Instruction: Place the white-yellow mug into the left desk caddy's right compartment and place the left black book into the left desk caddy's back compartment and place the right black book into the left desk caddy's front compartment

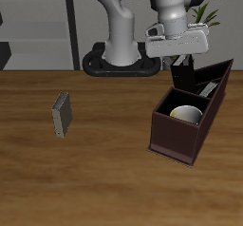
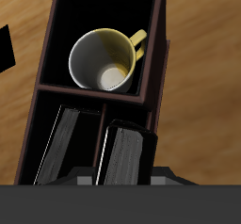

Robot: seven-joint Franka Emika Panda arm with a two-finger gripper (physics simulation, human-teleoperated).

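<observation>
The left desk caddy (image 1: 176,140) (image 2: 160,68) stands near the table's side edge. The white-yellow mug (image 1: 186,114) (image 2: 104,60) sits upright in its right compartment (image 2: 66,21), the large square section. One narrow slot holds a black book on edge. One black book (image 1: 208,79) (image 2: 64,145) leans in its slot, free of the gripper. The other black book (image 2: 124,154) is held raised in my gripper (image 1: 180,75), whose fingers hug both its sides and appear shut on it. The fingertips themselves are hidden.
A grey patterned book (image 1: 62,114) stands on edge far across the table from the caddy. The robot's base (image 1: 121,61) is at the back, and a potted plant (image 1: 207,16) rises behind the caddy.
</observation>
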